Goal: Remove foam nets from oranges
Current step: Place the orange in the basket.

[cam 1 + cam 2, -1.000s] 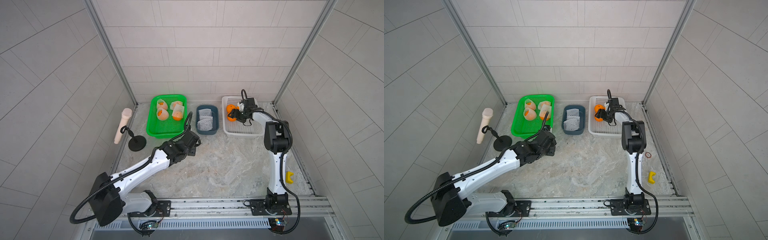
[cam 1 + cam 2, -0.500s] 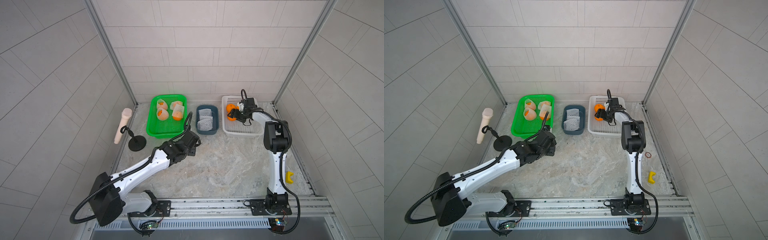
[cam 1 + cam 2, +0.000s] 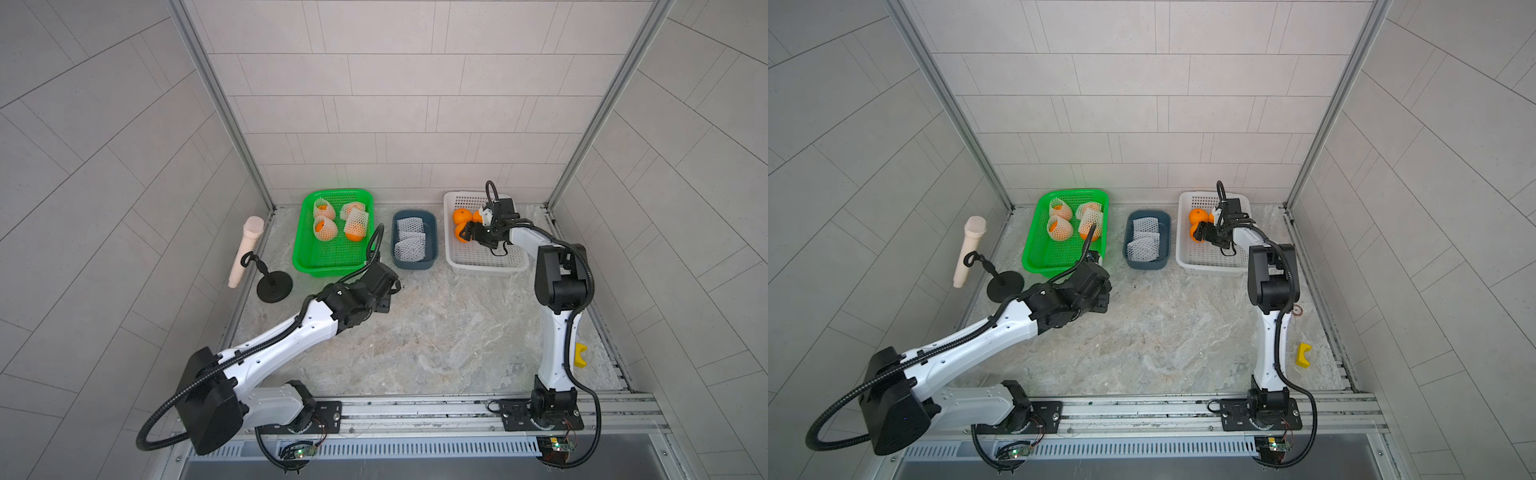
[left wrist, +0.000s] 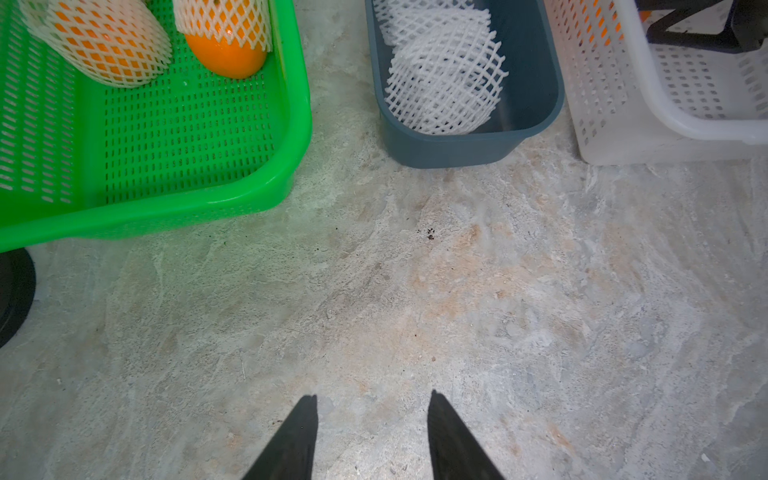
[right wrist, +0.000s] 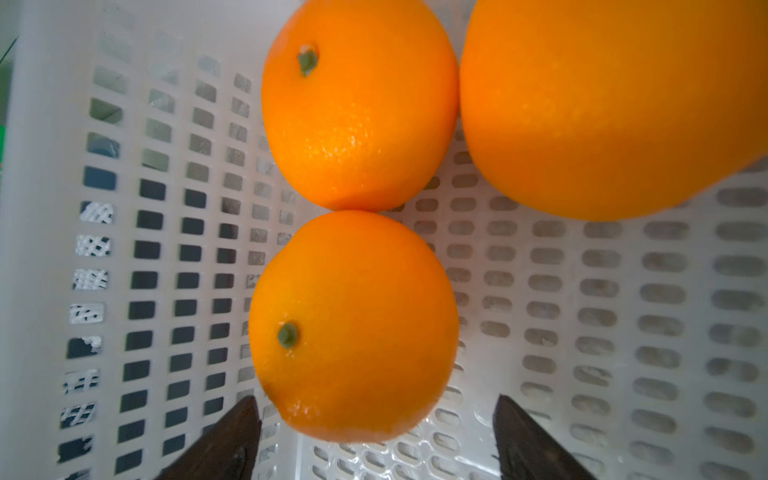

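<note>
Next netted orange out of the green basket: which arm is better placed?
Left. The left gripper hovers open and empty just in front of the green basket, which holds the netted oranges. The right gripper is inside the white basket, open around a bare orange.

Both top views look down from high at the near edge, sharing the whole table [image 3: 436, 332]. Left wrist view faces far, low; right wrist view sits close over the oranges [image 5: 353, 324].

White arms [image 3: 286, 336], black joints [image 3: 559, 286], corrugated cables [image 3: 160, 414]
</note>
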Controlling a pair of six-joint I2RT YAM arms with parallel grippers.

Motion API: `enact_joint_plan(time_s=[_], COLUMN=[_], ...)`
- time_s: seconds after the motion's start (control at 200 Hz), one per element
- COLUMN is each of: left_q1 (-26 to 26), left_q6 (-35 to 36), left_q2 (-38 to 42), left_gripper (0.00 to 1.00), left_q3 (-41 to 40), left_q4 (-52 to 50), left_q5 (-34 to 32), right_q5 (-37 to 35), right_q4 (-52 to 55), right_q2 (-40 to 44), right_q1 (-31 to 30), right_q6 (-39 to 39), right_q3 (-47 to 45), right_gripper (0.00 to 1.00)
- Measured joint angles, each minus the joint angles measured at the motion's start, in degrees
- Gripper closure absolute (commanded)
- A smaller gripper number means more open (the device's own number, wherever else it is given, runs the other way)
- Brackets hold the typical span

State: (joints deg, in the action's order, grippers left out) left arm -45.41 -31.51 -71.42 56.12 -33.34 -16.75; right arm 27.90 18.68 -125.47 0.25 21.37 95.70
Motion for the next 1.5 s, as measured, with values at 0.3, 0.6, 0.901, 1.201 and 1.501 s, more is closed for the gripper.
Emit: enact_joint_plan(time_s=[0.3,0.6,0.901,1.201,1.501], left_q1=[0.02,0.57,4.26,15.39,25.46], left_q6=[0.11,1.60,2.95,6.32,9.79], left_q2=[1.11,0.85,0.22,-3.23,-15.78], left_gripper=[0.44,0.39,0.32,0.28,0.27], left_q3=[0.00,0.68,1.95,6.80,16.76], left_q4=[0.02,-0.09,0.09,0.90,2.08], left_q5=[-3.32,-5.90,-5.49,-0.87,5.01], right_q5=[-1.33,-1.11,0.15,-0.59,-2.40], right_q4=[-0.92,-3.26,-7.04,-8.55,-7.10], right_q2=[6.56,16.92,31.78,44.15,55.39], right_q1=[0.92,0.92,0.31,-4.26,-6.21], right_q6=[-0.44,-0.22,0.74,0.94,0.90], right_q3=[-6.45,-14.93,-25.66,-37.29,-46.53], right_gripper=[0.12,0.12,0.12,0.12,0.12])
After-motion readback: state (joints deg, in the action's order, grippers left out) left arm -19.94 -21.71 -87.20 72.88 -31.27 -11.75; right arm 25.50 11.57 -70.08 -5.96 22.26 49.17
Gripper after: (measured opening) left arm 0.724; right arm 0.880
